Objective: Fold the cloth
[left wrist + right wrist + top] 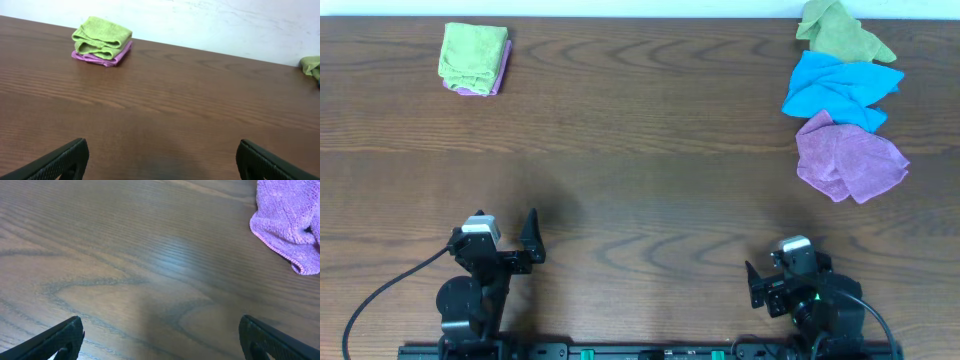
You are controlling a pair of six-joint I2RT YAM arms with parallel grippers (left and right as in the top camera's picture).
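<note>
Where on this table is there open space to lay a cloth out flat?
The wide bare wood in the middle, between the folded stack at far left and the three crumpled cloths at right, is free. It is crowded along the right edge: green cloth, blue cloth, purple cloth.

My two fingers [55,162] sat at the bottom corners of the view, dark and spread wide apart, with nothing between them but the bare brown table [165,115]. Far ahead, toward the table's back edge on the left, a folded green cloth [101,36] lay stacked on top of a folded purple cloth [100,58], whose edge peeked out underneath. At the far right border, a scrap of another green cloth [312,66] was just visible, cut off by the frame. A pale wall [210,22] rose behind the table.
</note>
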